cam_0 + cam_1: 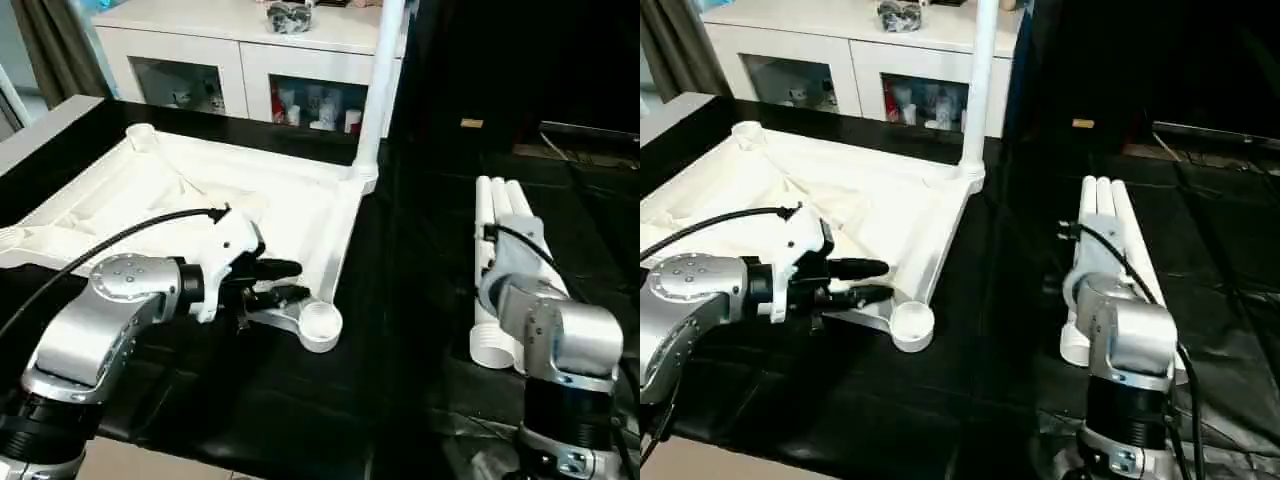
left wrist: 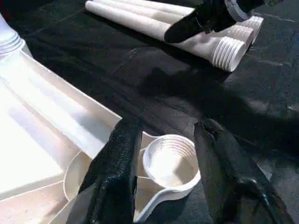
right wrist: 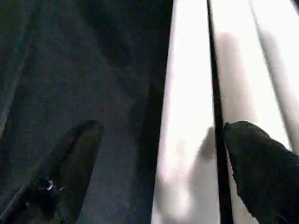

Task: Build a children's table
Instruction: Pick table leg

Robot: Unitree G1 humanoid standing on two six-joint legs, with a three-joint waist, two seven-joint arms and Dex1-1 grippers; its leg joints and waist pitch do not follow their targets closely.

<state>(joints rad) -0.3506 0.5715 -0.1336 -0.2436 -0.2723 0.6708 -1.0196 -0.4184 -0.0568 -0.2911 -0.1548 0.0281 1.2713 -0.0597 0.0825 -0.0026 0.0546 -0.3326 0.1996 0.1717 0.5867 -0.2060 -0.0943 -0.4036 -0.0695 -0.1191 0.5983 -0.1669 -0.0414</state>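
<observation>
The table top (image 1: 200, 205) is seen lying upside down on the black bench (image 1: 300, 400), ribbed underside up, with 1 leg (image 1: 385, 70) already standing upright in the far corner socket, on the side toward the white cabinet (image 1: 240, 60). The other 3 legs (image 1: 500, 260) are laid side by side on the bench, well apart from the table top on its right. The left gripper (image 2: 168, 163) is held with its fingers parted on either side of the near corner socket (image 1: 320, 322), nothing being gripped. The right gripper (image 3: 159, 163) is spread wide above the nearest of the 3 legs, 1 finger (image 3: 261, 168) over the next leg and the other over the bench; no leg is held. The legs are judged to be light, stiff, hollow plastic (smooth and round, so likely to roll or slip in a loose grip). A firm hold across the shaft near the threaded end (image 2: 229, 49) would probably suit best, so that the thread can be steered into a socket. The top is judged rigid but broad, better steadied at a rim or socket than lifted.
</observation>
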